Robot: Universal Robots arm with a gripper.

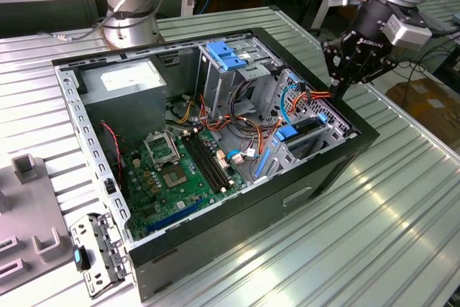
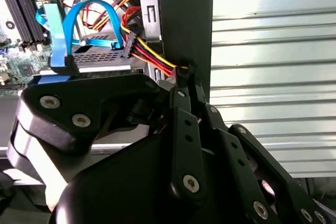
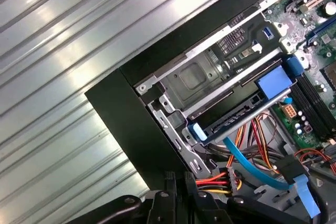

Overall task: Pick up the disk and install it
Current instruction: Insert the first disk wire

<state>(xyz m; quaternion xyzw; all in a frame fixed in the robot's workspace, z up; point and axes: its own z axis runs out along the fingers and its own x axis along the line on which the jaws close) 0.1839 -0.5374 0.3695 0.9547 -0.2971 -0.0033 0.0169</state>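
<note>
The disk (image 1: 305, 129) lies in a slot of the drive cage at the open computer case's (image 1: 359, 138) wall on the exterior view's right, with blue rails at its sides. In the first wrist view its dark end (image 3: 231, 123) shows between blue tabs. My gripper (image 1: 336, 91) hangs just over that case wall, beside the cage, with its fingers together. In the second wrist view the fingertips (image 2: 185, 74) touch a bundle of red and yellow wires (image 2: 152, 56). These wires run to a black plug on a silver drive top (image 2: 100, 59). The gripper (image 3: 178, 182) sits partway along the case wall.
The case lies open on a ribbed metal table (image 1: 402, 228). Inside are a green motherboard (image 1: 172, 170), a grey power supply (image 1: 129, 88), blue brackets (image 1: 226, 55) and loose orange and blue cables (image 1: 302, 98). A second arm's base (image 1: 129, 5) stands behind. A grey fixture (image 1: 29, 213) sits at the exterior view's left.
</note>
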